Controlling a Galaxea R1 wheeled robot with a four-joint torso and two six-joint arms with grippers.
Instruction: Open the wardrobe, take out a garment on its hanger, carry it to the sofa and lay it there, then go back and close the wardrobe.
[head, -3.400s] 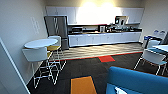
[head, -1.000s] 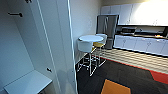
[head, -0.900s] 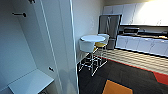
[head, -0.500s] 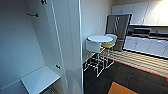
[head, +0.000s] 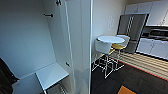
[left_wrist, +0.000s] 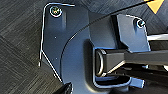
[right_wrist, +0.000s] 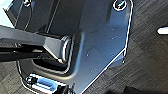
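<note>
Wardrobe (head: 62, 37) stands open at left: smooth matte white panels, door edge-on, black hooks (head: 48, 15) on the plain inner wall, a flat white shelf low inside. Something dark hangs at the near left edge (head: 5, 77). Beyond, a round white table (head: 110, 39) with white and yellow wire-legged stools on dark ribbed carpet. Wrist views show dark plate over carpet; either pincer's opening cannot be told.

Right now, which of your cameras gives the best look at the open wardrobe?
The head view: it shows the wardrobe open, with its white inside, a black hook on the wall and the door swung outward. The two wrist views look down at dark carpet past the robot's own dark plate, so they add nothing about the wardrobe.
</note>
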